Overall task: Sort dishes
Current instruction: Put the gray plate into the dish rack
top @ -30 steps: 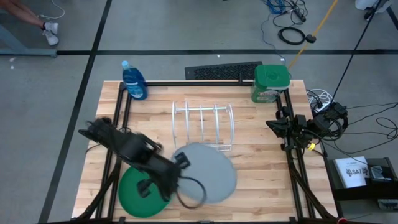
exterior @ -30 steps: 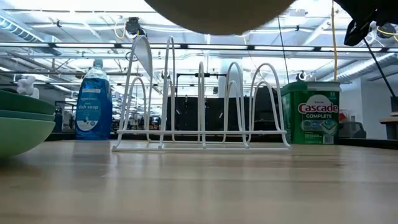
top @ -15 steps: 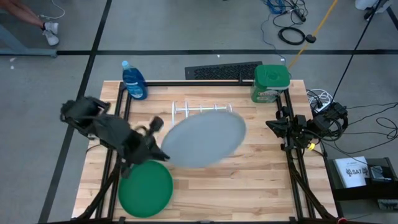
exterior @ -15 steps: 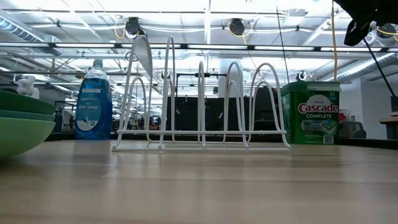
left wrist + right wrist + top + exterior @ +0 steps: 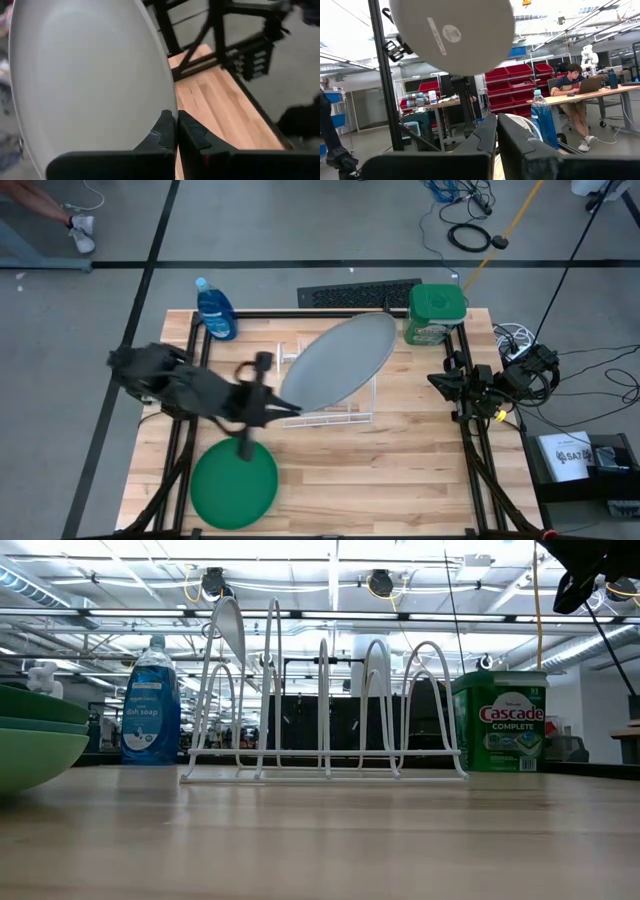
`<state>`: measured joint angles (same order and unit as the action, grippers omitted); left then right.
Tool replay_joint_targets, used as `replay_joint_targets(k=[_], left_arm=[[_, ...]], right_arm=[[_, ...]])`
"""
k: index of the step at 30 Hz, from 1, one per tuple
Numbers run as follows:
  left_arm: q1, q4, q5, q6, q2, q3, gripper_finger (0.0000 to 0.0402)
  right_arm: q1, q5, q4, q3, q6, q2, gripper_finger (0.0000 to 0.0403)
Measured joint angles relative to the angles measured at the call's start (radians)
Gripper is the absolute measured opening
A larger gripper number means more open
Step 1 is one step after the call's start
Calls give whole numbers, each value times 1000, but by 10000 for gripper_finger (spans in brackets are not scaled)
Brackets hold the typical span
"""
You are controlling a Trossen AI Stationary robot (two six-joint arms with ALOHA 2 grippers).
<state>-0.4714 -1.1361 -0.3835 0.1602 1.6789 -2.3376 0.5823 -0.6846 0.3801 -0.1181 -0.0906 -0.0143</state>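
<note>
A grey plate [image 5: 340,365] hangs tilted over the white wire rack [image 5: 362,408], with my left gripper [image 5: 288,408] shut on it; the left wrist view shows its upper face [image 5: 90,75] and the right wrist view its underside [image 5: 452,35]. A dark green plate [image 5: 233,485] lies flat at the table's near left. In the low view it tops a stack of green plates [image 5: 30,745]. My right gripper [image 5: 440,380] waits shut at the table's right edge, clear of everything. My left gripper pinches the grey plate's rim [image 5: 169,97] between its two fingers, one on the upper face and one on the underside. The fingers come from the table's left, slanting slightly down. The plate is lifted clear, tipped steeply onto its edge above the rack.
A blue dish soap bottle [image 5: 215,310] stands at the far left corner and a green detergent tub [image 5: 435,313] at the far right. Black frame posts run along both sides of the table. Bare wood lies in the near middle and right.
My left gripper has risen and swung toward the far edge, rolling its wrist. The grey plate has gone from lying nearly flat low over the near middle to hanging tipped on edge above the rack, and has left the low view.
</note>
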Motion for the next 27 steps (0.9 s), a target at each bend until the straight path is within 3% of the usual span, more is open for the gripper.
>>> replay_joint_targets(k=[7,17,20,24,27], left_arm=[[42,146,-9,-40,60,50,0],[79,107,9,45,27,52,0],[80,44,106,80,19,52,0],[79,-50,354,153,12,52,0],[76,-95,471,160,11,52,0]], right_arm=[[0,0,0,0,10,0,11],[0,0,-8,0,2,0,11],[0,0,-8,0,1,0,11],[0,3,-6,0,14,0,11],[0,21,4,0,5,-1,11]])
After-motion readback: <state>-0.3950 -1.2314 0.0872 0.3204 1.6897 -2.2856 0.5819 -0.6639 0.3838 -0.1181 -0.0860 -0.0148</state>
